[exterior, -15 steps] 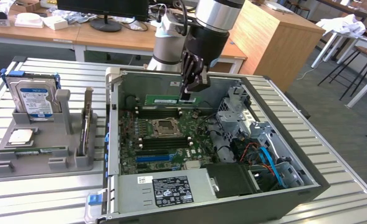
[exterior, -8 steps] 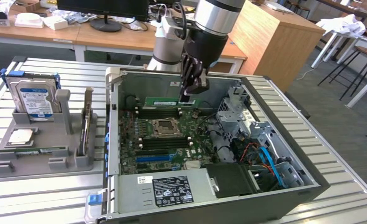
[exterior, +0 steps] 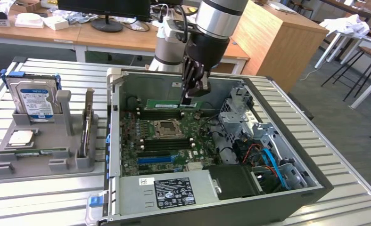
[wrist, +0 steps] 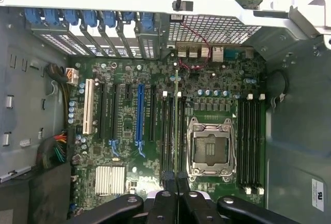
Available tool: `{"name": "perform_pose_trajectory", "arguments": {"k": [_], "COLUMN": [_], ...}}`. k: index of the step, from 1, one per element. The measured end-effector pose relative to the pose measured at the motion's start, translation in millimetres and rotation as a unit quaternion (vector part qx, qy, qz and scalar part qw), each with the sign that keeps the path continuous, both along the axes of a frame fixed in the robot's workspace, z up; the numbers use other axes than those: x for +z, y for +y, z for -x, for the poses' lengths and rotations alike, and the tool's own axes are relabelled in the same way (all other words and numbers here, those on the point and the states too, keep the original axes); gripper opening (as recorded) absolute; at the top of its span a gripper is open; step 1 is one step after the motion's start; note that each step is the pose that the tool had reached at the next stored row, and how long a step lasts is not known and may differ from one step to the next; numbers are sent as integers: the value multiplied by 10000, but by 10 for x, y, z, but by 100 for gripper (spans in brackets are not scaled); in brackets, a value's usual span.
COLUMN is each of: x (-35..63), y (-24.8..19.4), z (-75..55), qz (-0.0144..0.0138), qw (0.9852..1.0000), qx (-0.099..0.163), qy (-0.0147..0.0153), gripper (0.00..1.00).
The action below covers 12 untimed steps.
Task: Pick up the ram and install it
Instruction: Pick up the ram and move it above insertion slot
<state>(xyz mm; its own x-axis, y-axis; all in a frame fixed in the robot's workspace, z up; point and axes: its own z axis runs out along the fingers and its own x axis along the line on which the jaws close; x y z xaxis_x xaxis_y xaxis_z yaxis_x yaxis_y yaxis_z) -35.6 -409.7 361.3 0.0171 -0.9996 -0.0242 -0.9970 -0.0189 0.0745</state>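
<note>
Fingers [wrist: 166, 203]: were narrow, pinching the ram [wrist: 177, 120] above the motherboard [wrist: 124, 74] slots.
Handling: seemed light, stiff, thin, fragile; bare edges suited gripping, not chips.

Ribbed metal table [exterior: 40, 202], matt grey plastic holder [exterior: 40, 160], green circuit-board ram [exterior: 163, 104].

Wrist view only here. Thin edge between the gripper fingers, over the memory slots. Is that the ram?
Observer: Yes. In the exterior view the gripper is shut on a green ram stick, broad face showing.
Operator: Level?
Observer: Looks level, in the air over the slots on the near side of the processor socket; not seated.
Operator: Anything outside the case?
Observer: A grey holder on the exterior view's left, with a hard drive standing upright in it.
</note>
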Motion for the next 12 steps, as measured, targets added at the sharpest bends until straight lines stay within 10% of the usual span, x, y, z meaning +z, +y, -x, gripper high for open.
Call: {"name": "perform_pose_trajectory", "arguments": {"k": [12], "x": [-112], "y": [0], "z": [0], "qz": [0], "qw": [10000], "qx": [0], "qy": [0], "gripper": [11]}}
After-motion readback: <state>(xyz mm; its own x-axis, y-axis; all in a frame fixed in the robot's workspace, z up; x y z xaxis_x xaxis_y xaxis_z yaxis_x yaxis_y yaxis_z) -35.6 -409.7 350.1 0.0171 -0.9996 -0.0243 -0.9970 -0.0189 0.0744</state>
